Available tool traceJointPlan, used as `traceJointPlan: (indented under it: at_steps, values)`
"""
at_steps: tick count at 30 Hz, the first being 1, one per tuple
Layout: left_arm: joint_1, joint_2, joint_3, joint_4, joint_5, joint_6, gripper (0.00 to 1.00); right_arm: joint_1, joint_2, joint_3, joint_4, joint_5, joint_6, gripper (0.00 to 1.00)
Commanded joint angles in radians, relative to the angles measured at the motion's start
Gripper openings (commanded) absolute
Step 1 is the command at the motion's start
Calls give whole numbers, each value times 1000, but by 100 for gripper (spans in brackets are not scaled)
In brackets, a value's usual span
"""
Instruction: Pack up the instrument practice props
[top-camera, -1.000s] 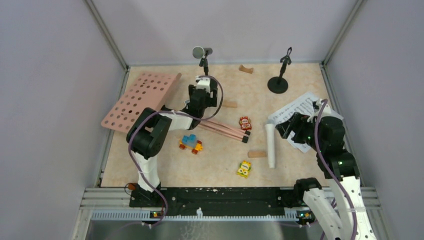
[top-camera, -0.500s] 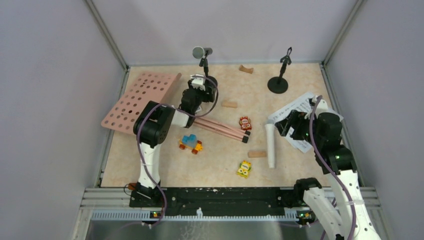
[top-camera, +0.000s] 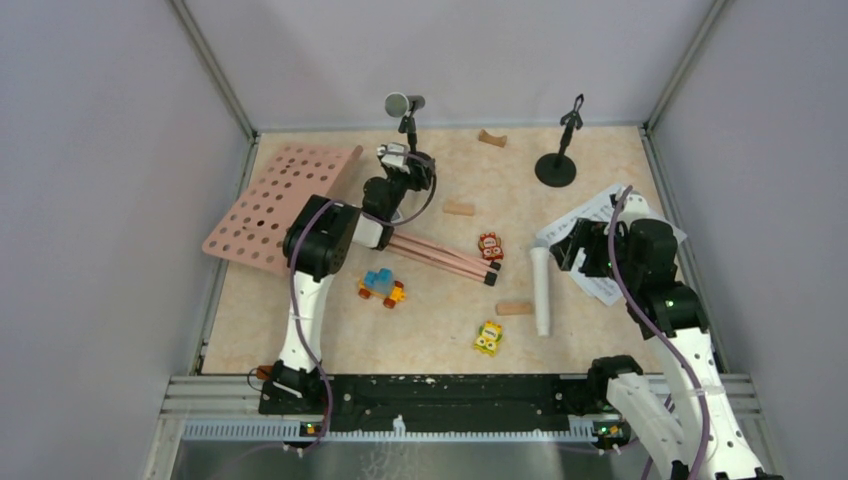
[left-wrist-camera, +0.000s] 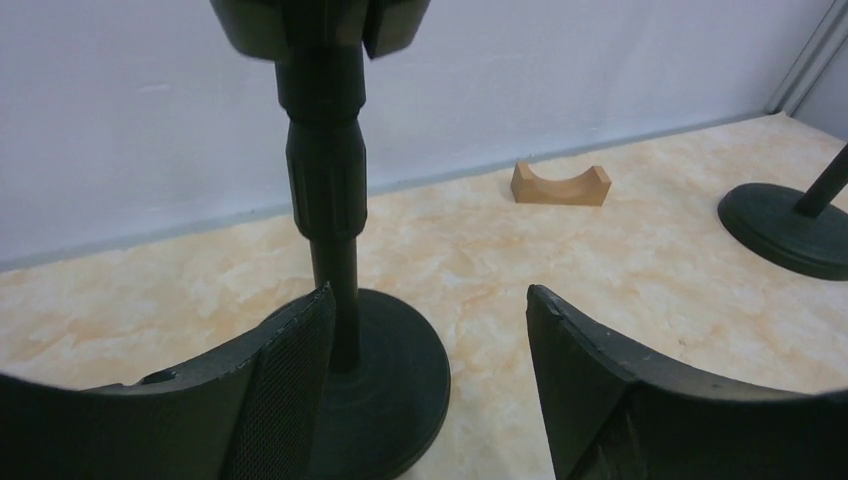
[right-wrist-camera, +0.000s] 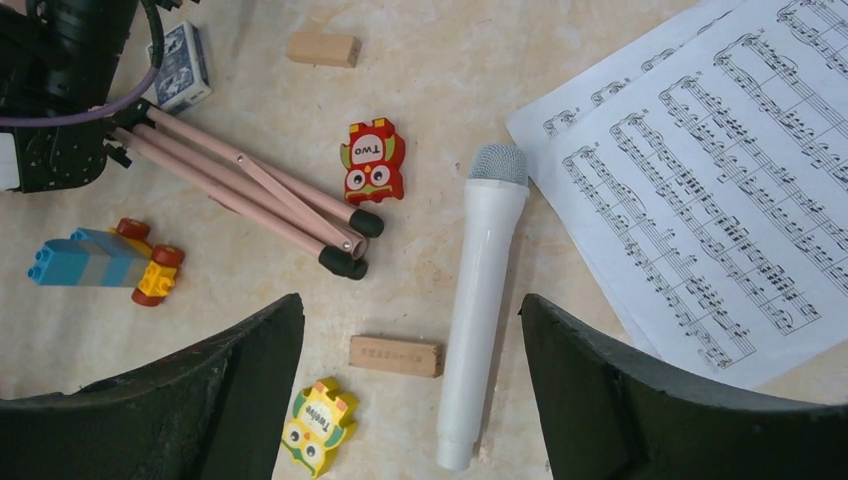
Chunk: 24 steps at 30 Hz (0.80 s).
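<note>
Maybe the left end effector (left-wrist-camera: 430, 300) was open with the mic stand (left-wrist-camera: 322, 170) close beside one finger, so closing unevenly could tip it and its dark microphone (top-camera: 404, 103) over.

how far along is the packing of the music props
Nothing looks packed yet. In hand: the left gripper is open at the stem of the mic holder carrying the dark microphone; the right gripper hangs open over the white microphone. To do: those, plus the pink music desk, tripod legs, sheet music and the second mic holder, all out on the table.
</note>
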<state>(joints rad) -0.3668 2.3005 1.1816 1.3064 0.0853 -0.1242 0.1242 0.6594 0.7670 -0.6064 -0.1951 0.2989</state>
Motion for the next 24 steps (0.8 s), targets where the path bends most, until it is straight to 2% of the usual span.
traceJointPlan:
  at_steps: [1,10,18,24]
  values:
    - [15,42,83,108,33,6,75,6,-5,54,42,16,-31,78]
    - [28,161,185,231,84,6,71,6,-15,85,86,55,-75,74]
    - [29,234,325,182,87,-6,71,6,22,138,96,39,-83,72]
    - [30,240,372,106,102,-4,75,6,14,132,92,44,-92,72]
